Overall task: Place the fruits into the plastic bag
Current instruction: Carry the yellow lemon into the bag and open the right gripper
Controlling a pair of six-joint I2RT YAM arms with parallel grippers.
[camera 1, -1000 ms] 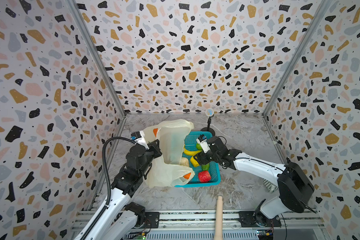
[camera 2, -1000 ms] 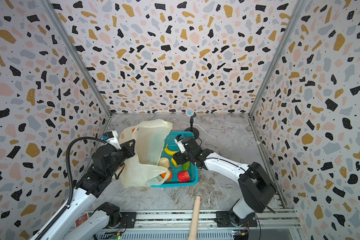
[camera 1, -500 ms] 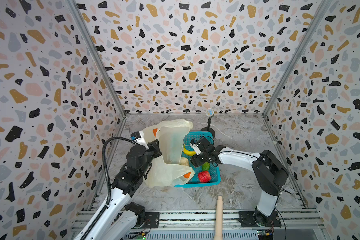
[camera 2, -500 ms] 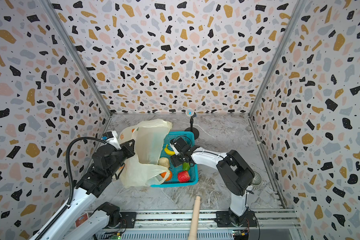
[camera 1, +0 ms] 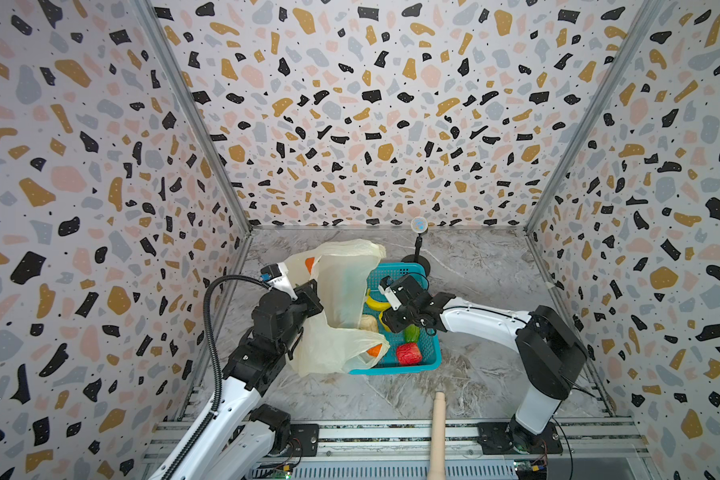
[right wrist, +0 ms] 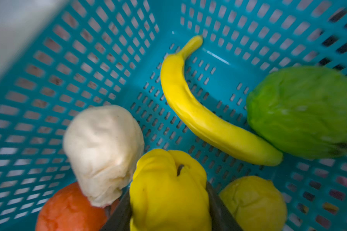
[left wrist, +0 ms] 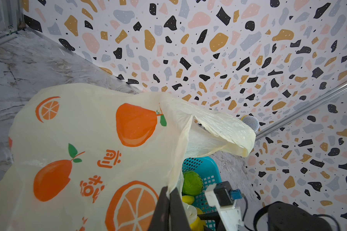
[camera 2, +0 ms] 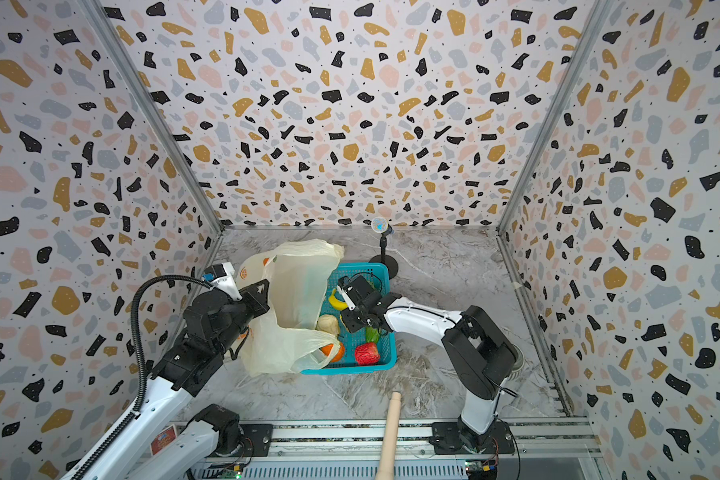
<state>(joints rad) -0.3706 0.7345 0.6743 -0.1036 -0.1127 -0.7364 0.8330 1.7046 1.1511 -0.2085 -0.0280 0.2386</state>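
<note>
In both top views my left gripper (camera 1: 314, 297) (camera 2: 262, 293) is shut on the rim of the plastic bag (camera 1: 341, 299) (camera 2: 296, 299), holding it up beside the teal basket (camera 1: 429, 357). The left wrist view shows its jaws (left wrist: 169, 192) pinching the bag (left wrist: 88, 140). My right gripper (right wrist: 168, 192) is down in the basket (right wrist: 88, 60), its fingers (right wrist: 216, 204) pressed on both sides of a yellow lumpy fruit (right wrist: 168, 180). Around it lie a banana (right wrist: 198, 112), a beige fruit (right wrist: 104, 148), a green lumpy fruit (right wrist: 304, 112), an orange one (right wrist: 68, 208) and a yellow-green one (right wrist: 252, 202). A red fruit (camera 1: 408, 354) sits at the basket's front.
A small microphone on a black stand (camera 1: 419, 245) is just behind the basket. A wooden stick (camera 1: 437, 432) pokes in from the front rail. Patterned walls close in three sides of the marble floor.
My right gripper has dropped into the basket and its jaws have narrowed onto the yellow lumpy fruit; the right arm's elbow has swung in. The left arm and the bag have not moved.
</note>
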